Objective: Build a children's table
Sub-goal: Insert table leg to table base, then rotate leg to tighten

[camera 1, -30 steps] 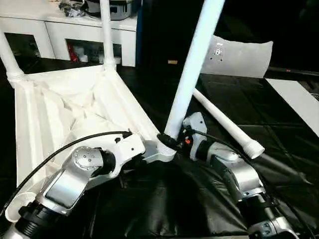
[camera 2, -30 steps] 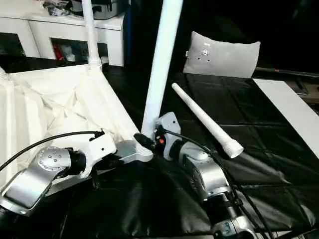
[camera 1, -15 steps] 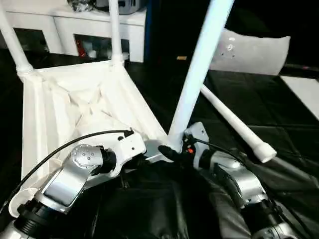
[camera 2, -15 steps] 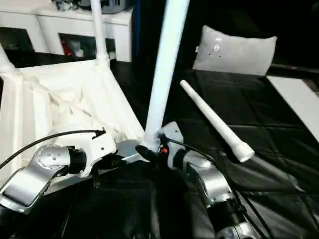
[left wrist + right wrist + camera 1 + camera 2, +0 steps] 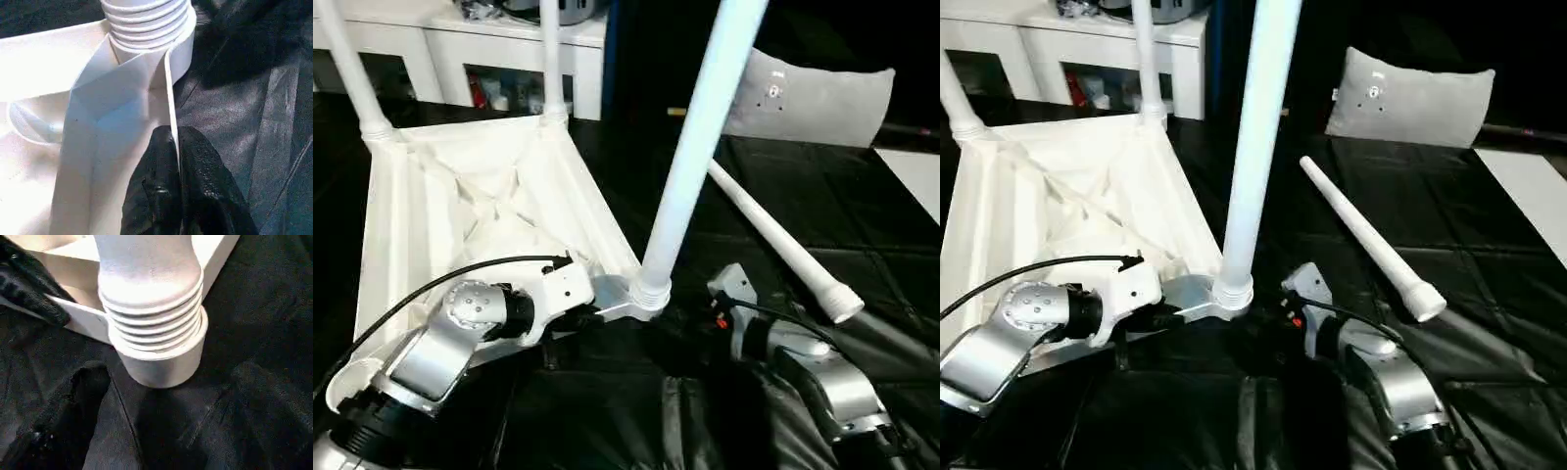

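My right gripper (image 5: pixel 161 423) just let go of third leg (image 5: pixel 690 166), jaws wide, backed off. Leg stands in near corner socket (image 5: pixel 161 357) of upside-down table top (image 5: pixel 460 206). Left gripper (image 5: pixel 175 161) pinches rim tight. Fourth leg (image 5: pixel 1366 240) lies on black mat (image 5: pixel 1489 294), next.

Head views are dim overall with a dark background; the white table top (image 5: pixel 480 196) and the upright leg (image 5: pixel 700 137) read bright, near blown out, with a bluish glare along the leg. The black cover (image 5: pixel 1489 284) shows soft grey sheen on its creases, so light falls from above. In the wrist views, the left gripper's fingertips (image 5: pixel 195 186) are soft and out of focus, and the ribbed leg end (image 5: pixel 151 328) is grainy with deep shadow beneath its socket.
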`<state>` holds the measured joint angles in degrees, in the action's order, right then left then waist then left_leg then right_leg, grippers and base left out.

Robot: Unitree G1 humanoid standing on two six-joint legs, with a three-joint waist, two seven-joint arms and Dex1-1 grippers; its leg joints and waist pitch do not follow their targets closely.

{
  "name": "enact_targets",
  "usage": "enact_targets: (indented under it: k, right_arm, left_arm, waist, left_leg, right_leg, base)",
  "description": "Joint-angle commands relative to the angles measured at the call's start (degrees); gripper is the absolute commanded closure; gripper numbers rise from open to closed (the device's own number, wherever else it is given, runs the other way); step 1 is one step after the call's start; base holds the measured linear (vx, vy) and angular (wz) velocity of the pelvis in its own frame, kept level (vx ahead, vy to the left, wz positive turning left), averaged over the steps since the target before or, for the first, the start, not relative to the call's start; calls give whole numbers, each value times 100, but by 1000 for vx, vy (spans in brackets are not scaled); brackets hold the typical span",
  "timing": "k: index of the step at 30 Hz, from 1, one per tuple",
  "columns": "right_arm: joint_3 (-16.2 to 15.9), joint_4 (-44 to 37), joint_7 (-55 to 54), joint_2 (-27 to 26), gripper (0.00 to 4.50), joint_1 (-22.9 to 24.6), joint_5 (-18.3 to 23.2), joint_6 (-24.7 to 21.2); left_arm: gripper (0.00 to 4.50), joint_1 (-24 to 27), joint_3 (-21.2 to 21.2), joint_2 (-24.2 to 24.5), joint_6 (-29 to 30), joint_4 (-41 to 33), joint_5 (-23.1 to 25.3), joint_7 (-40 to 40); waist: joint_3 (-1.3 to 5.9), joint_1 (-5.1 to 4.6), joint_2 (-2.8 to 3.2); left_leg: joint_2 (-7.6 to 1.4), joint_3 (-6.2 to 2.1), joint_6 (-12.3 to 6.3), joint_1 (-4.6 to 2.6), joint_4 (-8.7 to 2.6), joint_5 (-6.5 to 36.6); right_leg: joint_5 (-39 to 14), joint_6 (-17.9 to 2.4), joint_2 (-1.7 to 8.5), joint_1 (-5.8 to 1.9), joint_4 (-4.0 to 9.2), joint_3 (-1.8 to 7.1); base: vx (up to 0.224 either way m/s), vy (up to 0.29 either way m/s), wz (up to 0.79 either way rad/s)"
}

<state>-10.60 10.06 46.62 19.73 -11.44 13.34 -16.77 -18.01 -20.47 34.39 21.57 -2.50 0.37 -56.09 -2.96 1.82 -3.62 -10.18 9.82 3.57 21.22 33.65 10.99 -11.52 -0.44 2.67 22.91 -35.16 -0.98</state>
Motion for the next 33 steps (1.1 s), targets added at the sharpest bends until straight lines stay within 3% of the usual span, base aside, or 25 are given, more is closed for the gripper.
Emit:
enact_targets:
  k: [1, 7, 12, 17, 25, 33]
  right_arm:
    - [102, -139, 100, 110, 4, -72, 14, 43]
    - [19, -159, 732, 271, 4, -391, 184, 199]
    - [-249, -39, 1108, 376, 4, -670, 4, 478]
    - [-324, 277, 1338, 346, 4, -936, -92, 594]
    - [-417, 673, 1521, 321, 82, -1196, -133, 639]
    - [-465, 804, 1693, 330, 156, -1207, -164, 727]
  left_arm:
    - [450, -156, -97, 64, -250, -81, 83, -183]
    - [450, -275, -290, 174, -656, 131, 101, -523]
    - [450, -385, -420, 207, -917, 235, 107, -814]
    - [450, -503, -527, 200, -1054, 301, 98, -998]
    - [450, -587, -549, 136, -1164, 421, 109, -1068]
    - [450, -600, -515, 139, -1234, 514, 110, -1084]
  waist:
    - [293, 1, 62]
    - [315, 25, 50]
    - [330, 60, 60]
    - [333, 115, 70]
    - [332, 128, 29]
    - [342, 137, 41]
  left_leg:
    - [-290, -75, -31, -64, -414, 1201]
    - [-295, -61, -140, -74, -381, 923]
    - [-293, -44, -196, -95, -354, 732]
    - [-296, -34, -194, -114, -347, 700]
    - [-287, -32, -126, -100, -344, 820]
    - [-287, -32, -196, -97, -333, 673]
  right_leg:
    - [-1131, -1010, 432, -238, 432, 239]
    - [-650, -1154, 424, -243, 374, 223]
    - [-382, -1244, 430, -252, 330, 221]
    - [-297, -1317, 431, -247, 314, 219]
    - [-508, -1259, 441, -264, 321, 216]
    - [-313, -1306, 436, -267, 295, 208]
  base:
    - [0, 0, 0]
    - [0, 0, 0]
    - [0, 0, 0]
    - [0, 0, 0]
    - [0, 0, 0]
    - [0, 0, 0]
